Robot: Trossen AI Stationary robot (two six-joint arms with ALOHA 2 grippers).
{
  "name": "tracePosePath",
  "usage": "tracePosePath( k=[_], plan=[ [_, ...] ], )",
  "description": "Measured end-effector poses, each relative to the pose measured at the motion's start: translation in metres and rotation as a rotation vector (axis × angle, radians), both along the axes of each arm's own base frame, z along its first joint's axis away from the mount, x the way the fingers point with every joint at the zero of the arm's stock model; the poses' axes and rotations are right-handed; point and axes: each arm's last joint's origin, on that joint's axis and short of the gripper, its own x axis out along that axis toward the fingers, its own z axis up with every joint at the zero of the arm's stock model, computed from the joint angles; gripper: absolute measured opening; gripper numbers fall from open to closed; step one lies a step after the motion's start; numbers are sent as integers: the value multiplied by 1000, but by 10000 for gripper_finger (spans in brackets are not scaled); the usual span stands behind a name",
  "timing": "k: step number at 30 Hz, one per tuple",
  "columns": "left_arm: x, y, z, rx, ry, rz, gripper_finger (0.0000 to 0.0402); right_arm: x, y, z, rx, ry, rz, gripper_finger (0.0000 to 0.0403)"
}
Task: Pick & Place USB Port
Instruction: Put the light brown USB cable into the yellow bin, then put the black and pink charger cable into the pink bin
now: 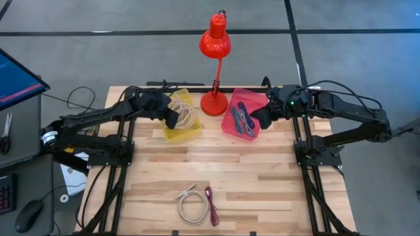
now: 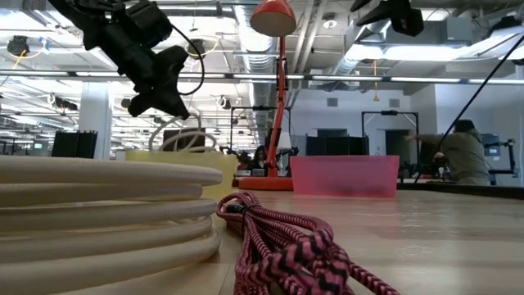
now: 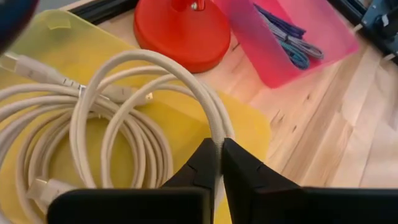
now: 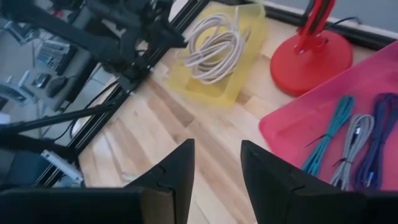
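Note:
A cream USB cable (image 3: 130, 124) lies coiled in the yellow tray (image 1: 182, 134) at the far left of the table. My left gripper (image 3: 219, 163) is over that tray, shut on one loop of the cable. My right gripper (image 4: 217, 165) hovers open at the right side of the pink tray (image 1: 230, 126), with nothing between its fingers. Blue, grey and purple cables (image 4: 354, 143) lie in the pink tray. A second cream coil (image 1: 190, 208) and a maroon braided cable (image 1: 211, 196) rest flat on the table near its front edge. My left gripper pinches a single strand at the outer bend of a cable loop (image 3: 215, 134) between its two fingers. The fingers slant down from the table's left side and lie across the strand. The pinched loop stands up from the coil; the other turns and a plug lie in the tray.
A red desk lamp (image 1: 214, 42) stands with its round base (image 1: 214, 103) between the two trays at the far edge. Bare wood lies between the trays and the front cables. In the low view a person shows in the room behind the table.

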Motion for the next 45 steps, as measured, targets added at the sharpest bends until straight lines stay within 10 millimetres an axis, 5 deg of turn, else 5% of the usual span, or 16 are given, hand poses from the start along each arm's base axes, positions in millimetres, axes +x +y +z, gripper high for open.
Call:
tracePosePath(
  k=[22,36,45],
  plan=[
    [3,1,1,18,-71,7,181,-1,-1,-1,-49,22,8,123],
    [-19,-13,81,209,-457,-41,165,-2,0,-2,-54,38,53,123],
    [-40,-43,104,44,-656,-221,144,-1,1,-2,-53,37,58,123]
  ],
)
